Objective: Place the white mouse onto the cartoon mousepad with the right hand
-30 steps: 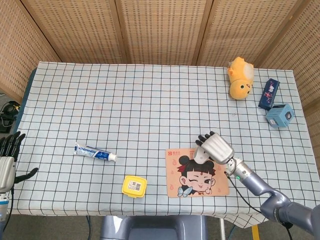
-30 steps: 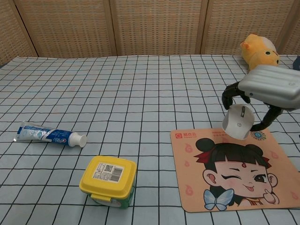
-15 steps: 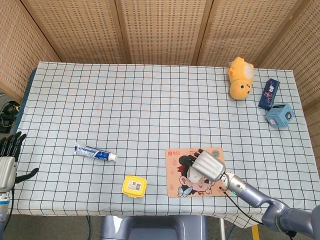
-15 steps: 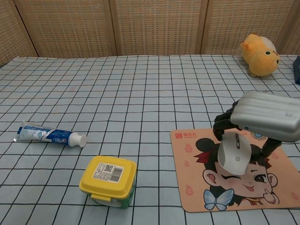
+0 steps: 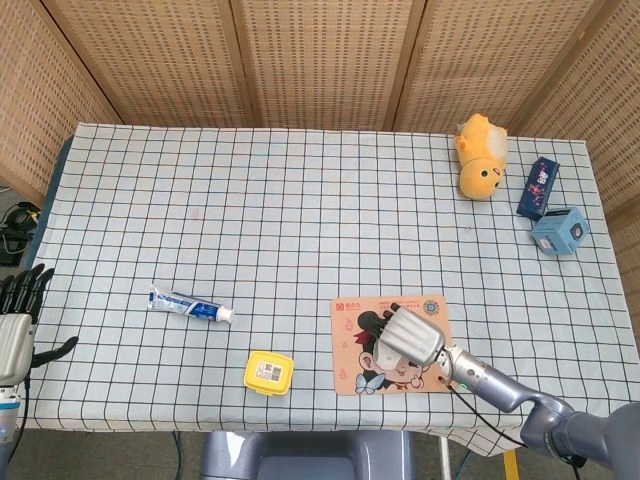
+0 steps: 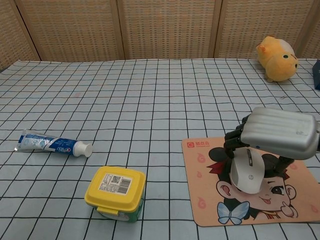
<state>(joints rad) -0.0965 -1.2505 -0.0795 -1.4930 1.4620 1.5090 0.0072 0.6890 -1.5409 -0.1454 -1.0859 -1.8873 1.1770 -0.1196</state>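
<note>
The white mouse (image 6: 247, 171) lies low over the middle of the cartoon mousepad (image 6: 200, 200), on the drawn girl's face. My right hand (image 6: 280, 133) covers it from above and grips it, dark fingers curled down its sides. In the head view the right hand (image 5: 407, 338) hides the mouse over the mousepad (image 5: 352, 378) near the table's front edge. I cannot tell whether the mouse touches the pad. My left hand (image 5: 15, 318) hangs at the far left, off the table, fingers apart and holding nothing.
A yellow-lidded tub (image 6: 115, 193) stands left of the pad, and a toothpaste tube (image 6: 52, 142) lies further left. At the back right sit an orange plush toy (image 6: 277, 58), a dark blue box (image 5: 538, 186) and a light blue cube (image 5: 559, 231).
My right hand has carried the mouse from above the pad's far edge towards me and down, over the pad's middle. The left hand has not moved.
</note>
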